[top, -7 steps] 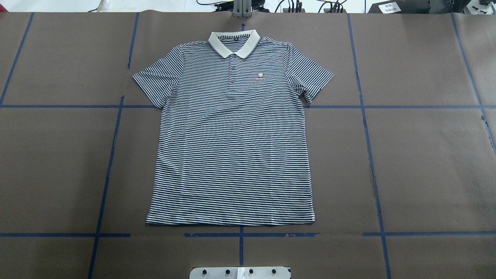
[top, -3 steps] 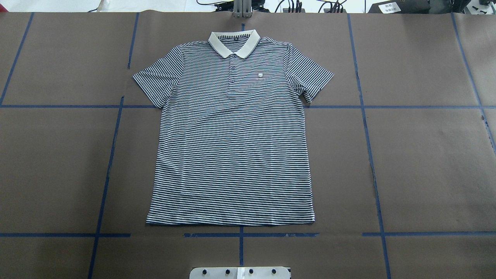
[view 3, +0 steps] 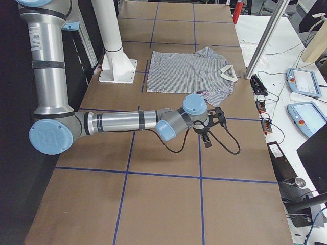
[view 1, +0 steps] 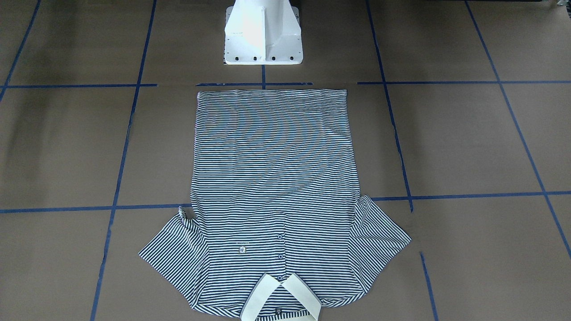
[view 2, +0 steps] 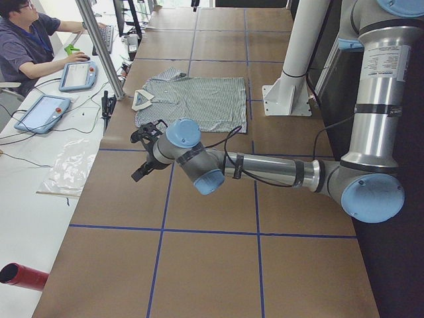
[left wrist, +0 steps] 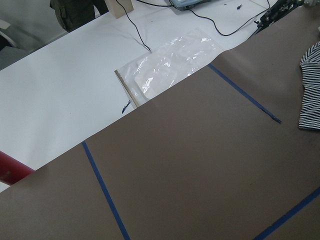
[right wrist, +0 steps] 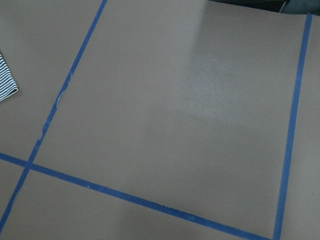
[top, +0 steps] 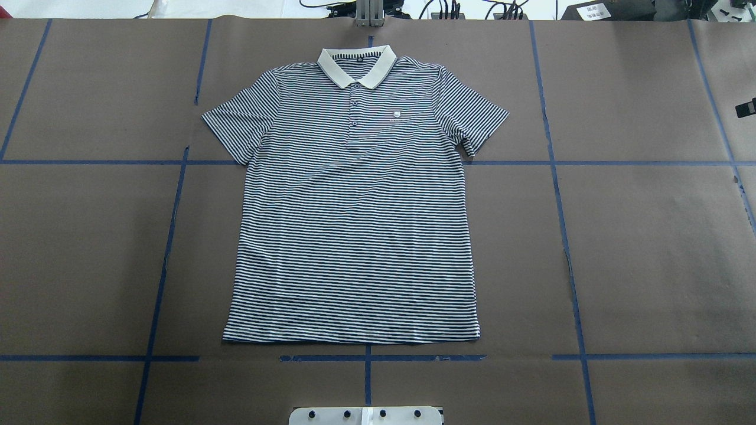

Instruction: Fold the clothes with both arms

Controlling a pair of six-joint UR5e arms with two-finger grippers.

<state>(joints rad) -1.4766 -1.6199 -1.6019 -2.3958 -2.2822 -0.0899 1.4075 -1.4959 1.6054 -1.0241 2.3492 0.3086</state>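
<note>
Shirt (top: 354, 206) lies flat mid-table, with wide brown paper (top: 649, 248) open on either side. A white pedestal (view 1: 262, 35) stands just beyond the hem, a metal post (top: 368, 15) by the collar. Left arm (view 2: 265, 169) and right arm (view 3: 127, 121) stretch high over opposite ends.

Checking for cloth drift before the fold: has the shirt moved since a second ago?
No. The shirt has its hem just above the blue tape line, as before.

Overhead and front cameras face oppositely, sharing the shirt (top: 354, 206).
</note>
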